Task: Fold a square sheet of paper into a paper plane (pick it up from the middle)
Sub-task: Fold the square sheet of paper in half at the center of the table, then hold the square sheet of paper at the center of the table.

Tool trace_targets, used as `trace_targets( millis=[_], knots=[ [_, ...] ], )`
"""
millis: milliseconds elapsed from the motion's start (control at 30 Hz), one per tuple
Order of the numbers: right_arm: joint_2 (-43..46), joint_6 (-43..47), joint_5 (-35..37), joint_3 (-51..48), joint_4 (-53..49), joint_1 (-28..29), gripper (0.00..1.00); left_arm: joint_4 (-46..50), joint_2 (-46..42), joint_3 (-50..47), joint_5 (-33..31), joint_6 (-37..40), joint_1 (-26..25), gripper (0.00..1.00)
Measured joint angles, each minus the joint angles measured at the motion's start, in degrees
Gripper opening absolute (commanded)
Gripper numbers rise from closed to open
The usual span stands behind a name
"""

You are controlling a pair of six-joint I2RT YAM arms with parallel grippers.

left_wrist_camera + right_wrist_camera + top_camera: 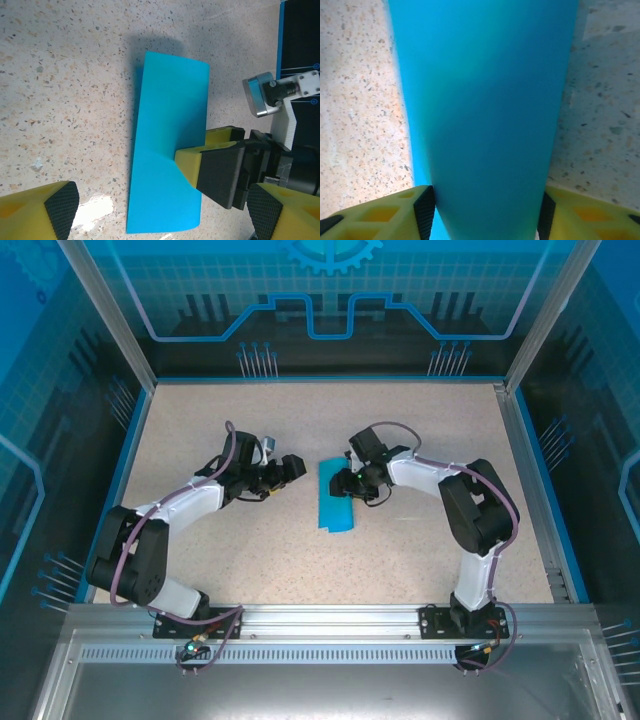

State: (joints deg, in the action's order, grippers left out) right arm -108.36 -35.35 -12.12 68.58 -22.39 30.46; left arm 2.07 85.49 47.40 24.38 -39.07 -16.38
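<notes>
- Nearest, along the bottom edge of the top view: a metal rail [330, 617] carrying both arm bases, left arm [150, 540] at lower left, right arm [478, 515] at lower right.
- Both arms bend inward over the speckled beige table [200, 420] and meet near frame centre.
- Left gripper [297, 466]: jaws spread wide and holding nothing. In its wrist view the black pads [61, 207] sit in the two bottom corners, the paper lying in the gap ahead of them and untouched.
- Square sheet of paper [335, 498]: cyan-blue, lying at the middle of the table as a long narrow rectangle, longer side running near to far. It sits between the two grippers, just right of the left one. In the left wrist view one end looks slightly lifted and curled, throwing a shadow on the table.
- Right gripper [347, 482]: over the sheet's right edge. In its wrist view the paper spans the whole gap between the pads [426, 210], which stand apart at the lower left and lower right. Whether they press on the paper I cannot tell.
- In the left wrist view, a yellow finger [192, 161] of the right gripper overlaps the sheet's right edge.
- Farthest: blue-lit back panel [330, 300] across the top of the frame.
</notes>
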Motion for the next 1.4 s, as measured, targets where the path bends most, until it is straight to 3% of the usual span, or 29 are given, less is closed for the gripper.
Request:
trace_targets(
  millis=[200,700,1033,1400],
  knots=[
    [0.0,2.3,3.5,0.7,-4.1,0.2,0.64,0.0,0.0,0.0,-0.2,0.0,-0.1,0.91],
    [-1.5,2.5,4.1,1.3,-6.5,-0.6,0.52,-0.1,0.9,0.0,-0.7,0.0,-1.9,0.90],
    [-3.0,-0.6,4.0,3.4,-8.5,-0.9,0.53,-2.2,3.9,0.0,-0.7,-1.3,-3.4,0.83],
    [-4.2,0.1,4.0,5.1,-10.6,-0.8,0.56,-5.0,8.2,0.5,-0.3,-3.1,-3.9,0.68]
  ],
)
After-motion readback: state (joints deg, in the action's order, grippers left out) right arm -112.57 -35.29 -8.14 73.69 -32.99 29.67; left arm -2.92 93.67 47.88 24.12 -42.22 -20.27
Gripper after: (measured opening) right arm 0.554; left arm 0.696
